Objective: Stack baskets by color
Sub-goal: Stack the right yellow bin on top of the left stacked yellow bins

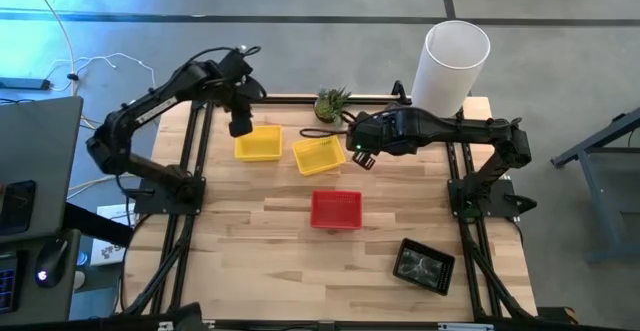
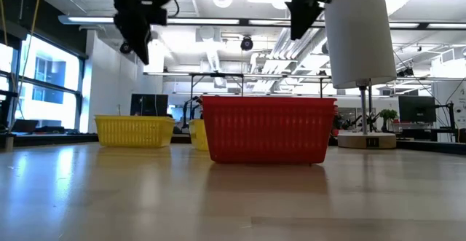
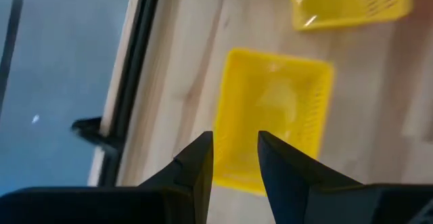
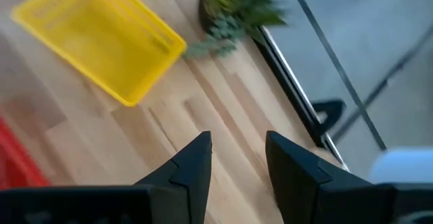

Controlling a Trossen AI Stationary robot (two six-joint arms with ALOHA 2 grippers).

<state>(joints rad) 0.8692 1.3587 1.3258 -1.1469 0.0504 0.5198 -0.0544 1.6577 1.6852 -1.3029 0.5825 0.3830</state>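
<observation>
1. Wooden table (image 1: 260,261) is carrying four basket spots: two yellow, red basket (image 1: 336,210) central, black basket (image 1: 424,264) well apart, near the front right.
2. We're seeing the left gripper (image 1: 240,126) hovering parted and empty over the left yellow basket (image 1: 258,143); we should be centring before descending.
3. We're reading the right gripper (image 1: 362,158) as open, empty, just beside the tilted yellow basket (image 1: 319,155); grip its rim squarely, we reckon.
</observation>
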